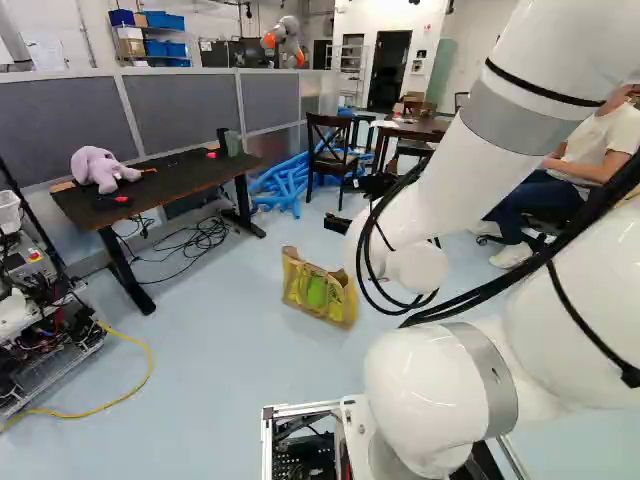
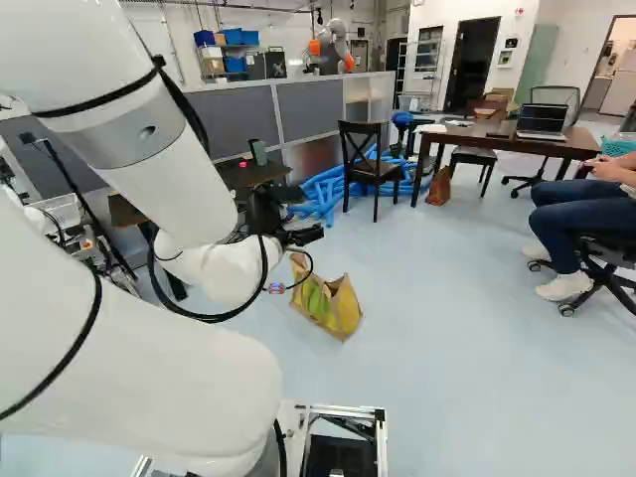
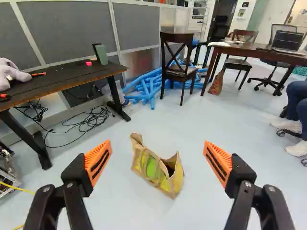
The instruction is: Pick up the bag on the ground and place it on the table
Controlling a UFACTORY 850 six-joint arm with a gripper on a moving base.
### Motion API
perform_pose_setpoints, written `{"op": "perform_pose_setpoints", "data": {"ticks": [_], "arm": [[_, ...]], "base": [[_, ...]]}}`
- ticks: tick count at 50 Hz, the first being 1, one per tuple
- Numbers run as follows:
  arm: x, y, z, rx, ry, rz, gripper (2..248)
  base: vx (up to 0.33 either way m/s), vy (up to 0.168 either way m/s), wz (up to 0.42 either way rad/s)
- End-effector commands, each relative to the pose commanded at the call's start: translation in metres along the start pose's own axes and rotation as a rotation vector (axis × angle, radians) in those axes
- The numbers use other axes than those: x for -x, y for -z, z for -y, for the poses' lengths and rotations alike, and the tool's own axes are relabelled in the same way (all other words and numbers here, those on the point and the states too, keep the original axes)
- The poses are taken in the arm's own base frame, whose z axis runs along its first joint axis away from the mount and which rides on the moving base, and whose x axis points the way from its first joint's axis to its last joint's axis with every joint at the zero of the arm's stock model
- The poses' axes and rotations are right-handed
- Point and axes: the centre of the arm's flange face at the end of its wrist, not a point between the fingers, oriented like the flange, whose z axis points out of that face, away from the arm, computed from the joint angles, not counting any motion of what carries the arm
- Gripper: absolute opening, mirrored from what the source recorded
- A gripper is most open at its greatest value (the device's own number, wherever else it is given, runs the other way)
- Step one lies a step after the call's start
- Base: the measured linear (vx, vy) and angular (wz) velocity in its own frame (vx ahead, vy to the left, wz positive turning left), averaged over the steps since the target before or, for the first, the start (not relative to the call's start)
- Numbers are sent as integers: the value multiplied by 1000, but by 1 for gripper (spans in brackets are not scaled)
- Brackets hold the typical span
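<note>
The tan bag [image 3: 158,167] with yellow and green markings is standing on the pale floor [image 3: 120,211], its mouth gaping a little. In the wrist view it is sitting ahead of the jaws, between their lines of reach and touching neither. The jaws are standing wide apart, holding nothing, and the white arm [image 2: 149,169] is carrying them above the floor.

The black table [image 1: 75,205] is standing at the left of the left base view, bearing a lavender plush toy [image 1: 100,168] and a green object [image 3: 101,54]. Black cables [image 3: 91,120] are lying tangled on the floor beside it. Blue tubes [image 3: 151,88] are lying heaped behind a dark wooden chair [image 3: 177,69]. The brown table [image 2: 497,135] is supporting an open laptop [image 2: 542,121] at the right base view's upper right, and beyond the gray partition [image 1: 190,105] another robot [image 1: 288,38] is showing.
</note>
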Motion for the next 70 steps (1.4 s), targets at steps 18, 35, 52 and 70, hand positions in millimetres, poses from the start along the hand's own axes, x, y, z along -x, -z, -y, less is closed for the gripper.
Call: {"op": "perform_pose_setpoints", "data": {"ticks": [18, 35, 52, 70], "arm": [[0, 0, 0, 0, 0, 0, 247], [0, 0, 0, 0, 0, 0, 247], [0, 0, 0, 0, 0, 0, 247], [0, 0, 0, 0, 0, 0, 247]], "base": [[124, -37, 1], [147, -43, 1], [150, -42, 1], [151, -43, -1]]}}
